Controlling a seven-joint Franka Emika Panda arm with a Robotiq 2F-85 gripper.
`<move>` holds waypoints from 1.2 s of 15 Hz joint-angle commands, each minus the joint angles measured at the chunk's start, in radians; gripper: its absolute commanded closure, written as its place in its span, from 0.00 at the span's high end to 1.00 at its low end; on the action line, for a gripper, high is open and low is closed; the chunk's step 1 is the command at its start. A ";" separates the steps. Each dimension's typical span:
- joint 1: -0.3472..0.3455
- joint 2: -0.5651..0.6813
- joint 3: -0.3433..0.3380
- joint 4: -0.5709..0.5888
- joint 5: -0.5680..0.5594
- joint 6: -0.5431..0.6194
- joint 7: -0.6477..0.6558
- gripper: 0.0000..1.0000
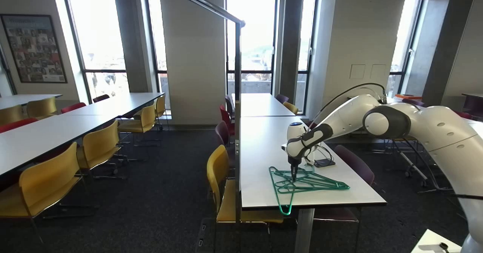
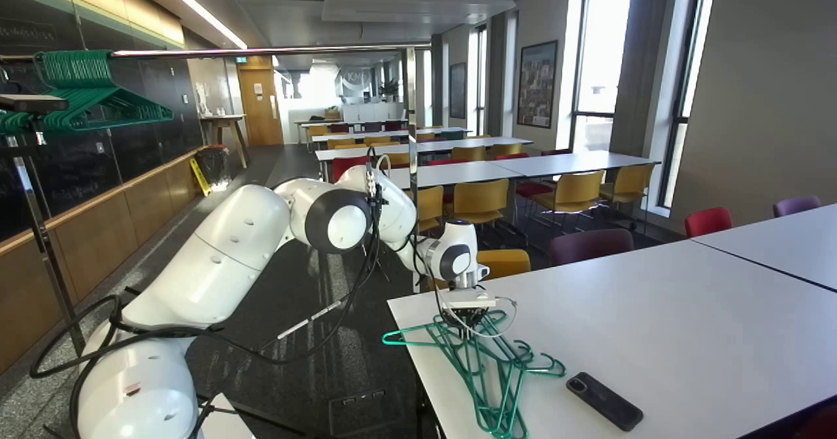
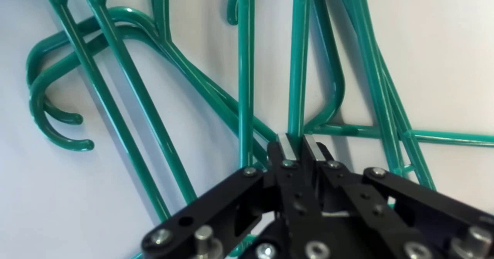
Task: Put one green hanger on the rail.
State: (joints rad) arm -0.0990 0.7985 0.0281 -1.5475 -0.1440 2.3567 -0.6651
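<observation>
Several green hangers lie in an overlapping pile on the white table, seen in both exterior views point(image 1: 324, 185) point(image 2: 480, 400). My gripper point(image 3: 301, 145) points down into the pile, also seen in both exterior views point(image 1: 294, 178) point(image 2: 465, 334). Its fingers are closed around one bar of a green hanger point(image 3: 298, 70). That bar is among the others at table height; which hooks belong to it I cannot tell. The grey metal rail point(image 1: 203, 3) runs high above the table to a slim upright pole point(image 1: 237, 75). The rail also shows in an exterior view point(image 2: 294, 51), apart from the gripper.
Several green hangers point(image 2: 98, 95) hang on the rail's far-left part in an exterior view. A dark phone point(image 2: 605, 400) lies on the white table point(image 2: 654, 321) beside the pile. A yellow chair point(image 1: 217, 170) stands by the pole. One hanger end point(image 1: 285, 210) juts over the table edge.
</observation>
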 commanded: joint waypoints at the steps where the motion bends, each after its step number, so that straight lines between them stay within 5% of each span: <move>1: 0.008 -0.059 -0.021 -0.031 -0.036 -0.007 0.051 0.02; 10: 0.104 -0.218 -0.133 -0.150 -0.272 0.009 0.275 0.02; 18: 0.154 -0.518 -0.129 -0.355 -0.435 0.019 0.376 0.02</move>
State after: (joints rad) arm 0.0337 0.4549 -0.0983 -1.7544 -0.5106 2.3586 -0.3279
